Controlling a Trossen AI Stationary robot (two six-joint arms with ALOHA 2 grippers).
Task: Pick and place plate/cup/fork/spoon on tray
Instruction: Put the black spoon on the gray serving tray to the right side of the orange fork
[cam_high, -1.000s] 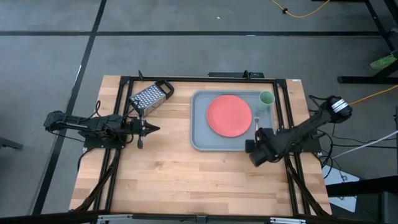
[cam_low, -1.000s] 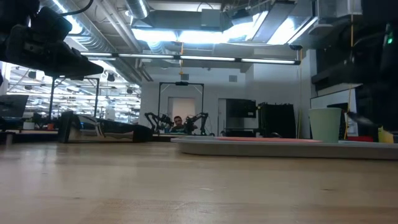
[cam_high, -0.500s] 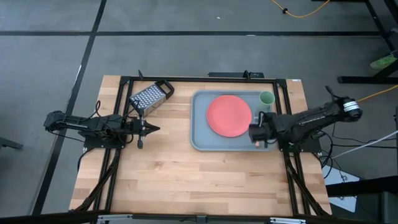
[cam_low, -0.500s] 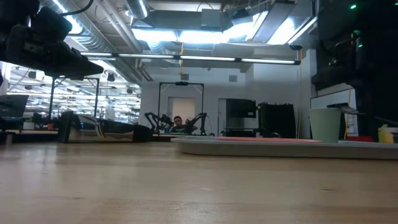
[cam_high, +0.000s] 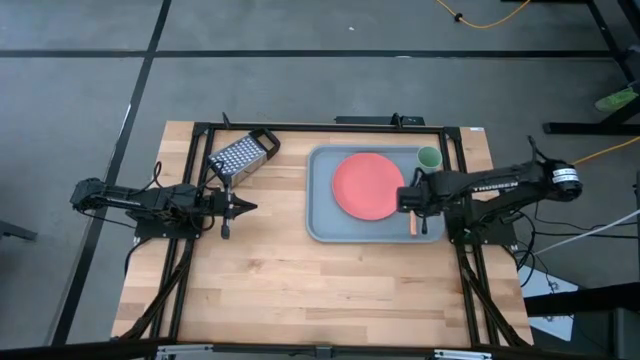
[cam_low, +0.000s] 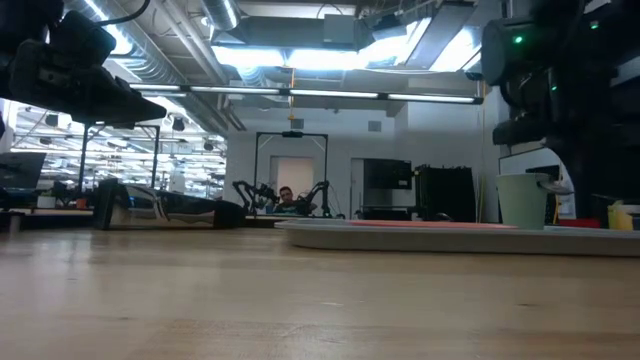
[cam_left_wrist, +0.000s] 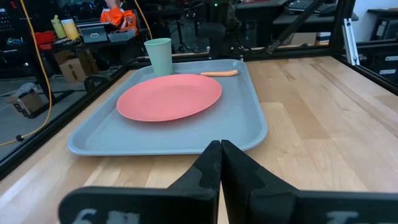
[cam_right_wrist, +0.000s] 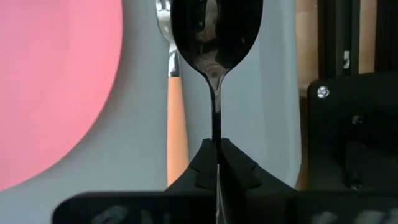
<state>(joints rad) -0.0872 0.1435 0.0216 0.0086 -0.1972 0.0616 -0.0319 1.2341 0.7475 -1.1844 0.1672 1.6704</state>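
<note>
Fingers (cam_right_wrist: 217, 163) pinching spoon (cam_right_wrist: 217, 37) above tray (cam_right_wrist: 261, 112)

Robotics lab or industrial workshop, not a home. High view: butcher-block wooden table (cam_high: 300, 290) bolted in a black metal frame (cam_high: 200, 135), standing on grey concrete floor (cam_high: 300, 80) with dark taped lines; yellow cable (cam_high: 480, 20) at top right. Low view: background shows exposed ceiling ducts (cam_low: 180, 50) upper left, fluorescent strip lights (cam_low: 330, 97) across top centre, a doorway frame (cam_low: 291, 170) at centre with another robot arm pair (cam_low: 300, 195) and a person beside it. Left wrist view: cluttered shelves with bottles (cam_left_wrist: 65, 28) and cardboard box (cam_left_wrist: 74, 65) at upper left.
</note>
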